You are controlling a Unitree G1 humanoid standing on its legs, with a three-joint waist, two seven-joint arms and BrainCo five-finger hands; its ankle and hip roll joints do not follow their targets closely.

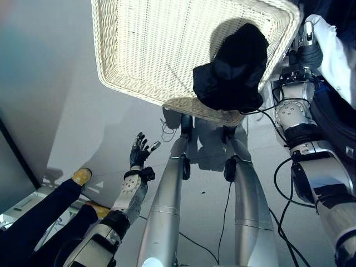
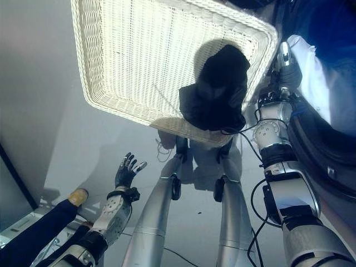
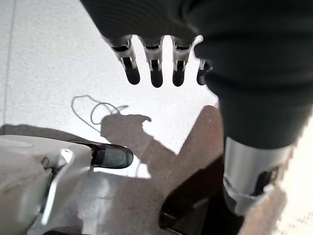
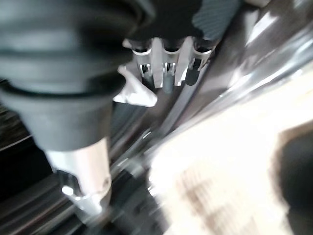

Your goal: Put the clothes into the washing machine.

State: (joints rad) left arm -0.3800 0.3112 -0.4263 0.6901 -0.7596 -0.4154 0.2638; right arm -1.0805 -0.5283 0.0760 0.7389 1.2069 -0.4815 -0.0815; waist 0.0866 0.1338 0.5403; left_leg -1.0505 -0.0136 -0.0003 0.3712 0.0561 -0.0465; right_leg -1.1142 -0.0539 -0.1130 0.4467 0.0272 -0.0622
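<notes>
Wide white wicker basket (image 1: 150, 50): on the floor, holding a crumpled black garment (image 1: 233, 67) at its right corner | Right hand (image 2: 289, 67): fingers pinching white cloth (image 2: 322, 89) at the washing machine's dark round opening (image 2: 328, 161) | Left hand (image 1: 139, 151): fingers spread, empty, above the floor | Person's dark-trousered leg (image 1: 39, 217): lower left.

One wicker basket (image 1: 150, 50); one black garment (image 1: 233, 69) in it; one white garment (image 2: 320, 83), far right; two robot hands, left (image 1: 139, 151) and right (image 2: 289, 69).
</notes>
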